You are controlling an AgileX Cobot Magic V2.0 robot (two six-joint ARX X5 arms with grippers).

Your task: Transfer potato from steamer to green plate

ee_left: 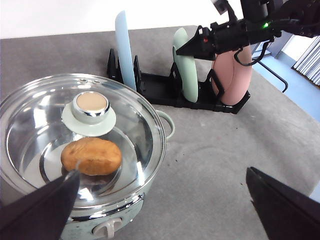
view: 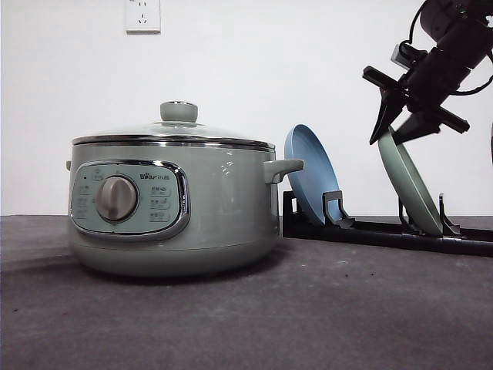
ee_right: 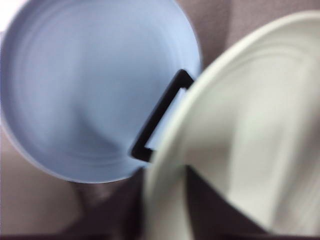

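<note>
Potato [ee_left: 91, 156]: inside lidded steamer [view: 173, 204], untransferred. Green plate [view: 410, 183]: racked upright at table's far right; right hand [view: 391, 116] closed on its rim. Left hand [ee_left: 165, 200]: open, empty.

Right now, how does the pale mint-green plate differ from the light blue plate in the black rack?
The pale mint-green round plate stands in a slot further right in the black slotted rack than the light blue round plate. The right gripper sits at the green plate's top rim, with its jaws closed on it; nothing is at the blue one. Both stand on edge, leaning, and look similar in shape and size.
</note>
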